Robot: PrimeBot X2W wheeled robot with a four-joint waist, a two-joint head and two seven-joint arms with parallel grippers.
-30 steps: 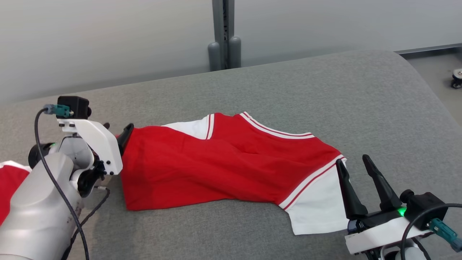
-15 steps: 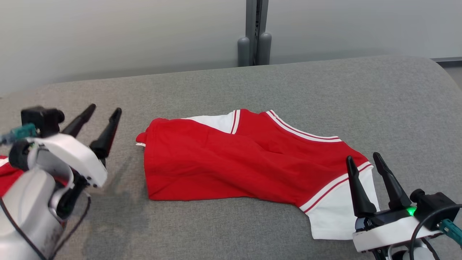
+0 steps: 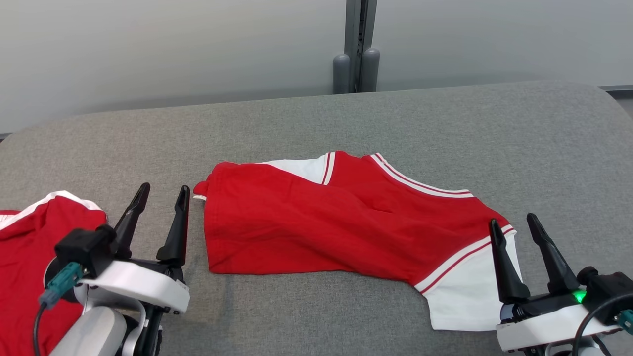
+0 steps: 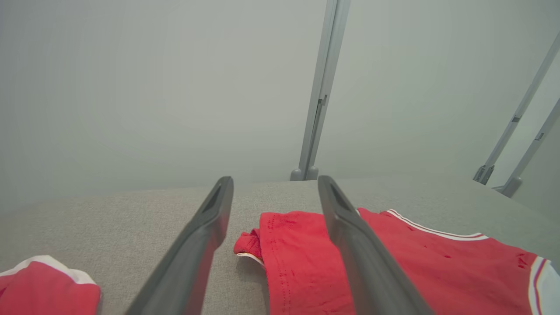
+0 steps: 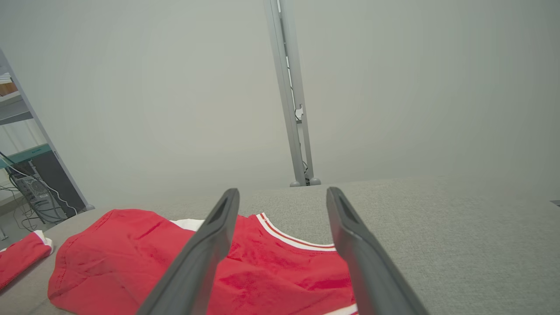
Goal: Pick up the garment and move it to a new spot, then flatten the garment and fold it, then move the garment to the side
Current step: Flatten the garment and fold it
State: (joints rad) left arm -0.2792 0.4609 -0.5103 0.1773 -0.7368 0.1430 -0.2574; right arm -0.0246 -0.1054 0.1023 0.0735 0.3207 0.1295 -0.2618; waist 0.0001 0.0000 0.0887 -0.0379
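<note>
Head view: the garment (image 3: pixel 346 217), red with white striped trim, lies loosely spread and rumpled across the middle of the grey padded table (image 3: pixel 346 113). The left gripper (image 3: pixel 164 187) hovers just beside its left edge, jaws wide apart and empty. The right gripper (image 3: pixel 512 219) sits at the white panel on the other end, just as wide, holding nothing. A second red garment (image 3: pixel 29 237) lies apart, at the far left.

Left wrist view: the stitched left hem and a small bunched corner show between the fingers. That looks like a fair pinch point.

Right wrist view: the fingers frame rippled red cloth and the striped edge. It looks light and limp, likely to sag and drag. Two end grips on doubled seams should hold it best.
</note>
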